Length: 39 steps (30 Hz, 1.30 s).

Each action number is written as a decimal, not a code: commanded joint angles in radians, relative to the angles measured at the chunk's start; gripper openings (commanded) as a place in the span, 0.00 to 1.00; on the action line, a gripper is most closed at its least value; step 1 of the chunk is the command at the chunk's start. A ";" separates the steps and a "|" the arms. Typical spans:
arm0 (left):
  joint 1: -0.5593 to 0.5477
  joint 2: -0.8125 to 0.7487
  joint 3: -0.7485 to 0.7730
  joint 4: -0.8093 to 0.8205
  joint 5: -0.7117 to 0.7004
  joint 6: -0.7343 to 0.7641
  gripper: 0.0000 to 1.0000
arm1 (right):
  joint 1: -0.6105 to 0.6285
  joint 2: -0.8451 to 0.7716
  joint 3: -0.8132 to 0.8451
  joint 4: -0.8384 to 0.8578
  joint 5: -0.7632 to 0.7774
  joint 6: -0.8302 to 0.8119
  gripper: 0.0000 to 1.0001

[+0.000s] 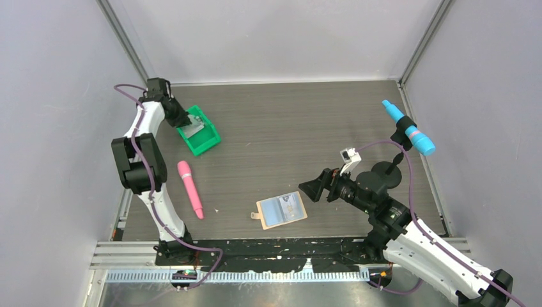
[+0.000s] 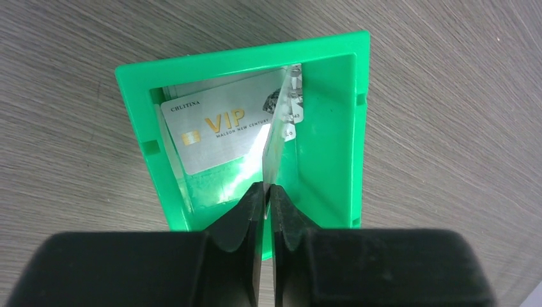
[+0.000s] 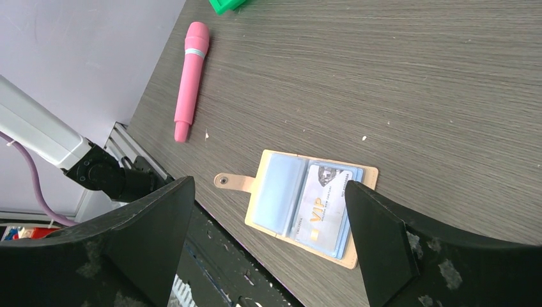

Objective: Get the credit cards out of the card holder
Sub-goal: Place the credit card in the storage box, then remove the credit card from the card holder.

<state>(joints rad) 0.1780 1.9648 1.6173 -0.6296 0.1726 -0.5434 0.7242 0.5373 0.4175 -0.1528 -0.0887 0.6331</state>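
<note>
Left gripper: the left gripper (image 2: pixel 267 192) is over the green bin (image 2: pixel 240 54), clenched on the near edge of the held card (image 2: pixel 276 137), which stands edge-on and reaches down into the bin.
Green bin contents: a VIP card (image 2: pixel 217 131) lies flat, face up, against the bin's left side. The edges of something pale show beneath it, too hidden to count.
Right gripper: the right gripper (image 3: pixel 268 192) hangs released, jaws spread wide, well above the counter, to the right of the card holder (image 3: pixel 279 192).
Card holder: it lies spread on the counter (image 3: pixel 415 77) near the front edge, strap tab pointing toward the pink pen (image 3: pixel 190 77). Its left blue panel looks empty; the pocketed card (image 3: pixel 323 208) sits in the right panel.
Stage: my guess is a drop into the bin is at hand, with one card left to pull.
Risk at the bin: released while tilted, the held card could lean on the wall or catch the rim and tip out, since it stands upright, not flat.
Risk at the holder: the light holder may slide or lift with the pocketed card if nothing pins it, and wide jaws could pinch a blue sleeve instead of the thin card.
</note>
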 commanded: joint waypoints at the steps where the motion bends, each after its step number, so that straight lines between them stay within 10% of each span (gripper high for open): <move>1: 0.006 0.016 0.019 0.031 -0.039 -0.006 0.15 | -0.005 0.007 0.054 0.028 0.020 -0.018 0.95; 27: -0.010 -0.086 0.140 -0.203 -0.027 0.003 0.31 | -0.006 0.025 0.077 -0.059 0.027 0.006 0.96; 39: -0.236 -0.461 -0.314 -0.179 0.078 0.082 0.43 | -0.006 0.039 0.029 -0.092 -0.047 0.022 0.96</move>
<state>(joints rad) 0.0399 1.5921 1.4334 -0.8005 0.2077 -0.5076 0.7223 0.5850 0.4553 -0.2420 -0.1047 0.6529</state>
